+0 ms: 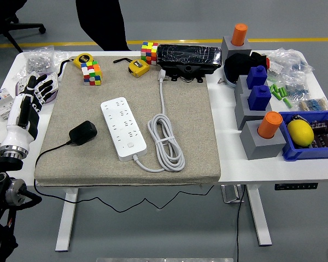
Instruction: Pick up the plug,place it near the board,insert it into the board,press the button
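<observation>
Left robot hand (28, 102) white-and-black with segmented fingers, silver wrist ring, black jointed arm (3, 191)

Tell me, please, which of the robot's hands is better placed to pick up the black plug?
Left. The left hand hovers open at the mat's left edge, on the same side as the black plug. The right hand is out of view.

The black left arm (3, 180) enters at the lower left corner and rises along the left edge; its silver wrist cuff (12, 148) sits above the dark joint housing; the white-and-black five-fingered left hand (28, 103) points up and away, fingers (41, 84) extended and slightly spread, holding nothing; the right arm and hand are outside the head view.
</observation>
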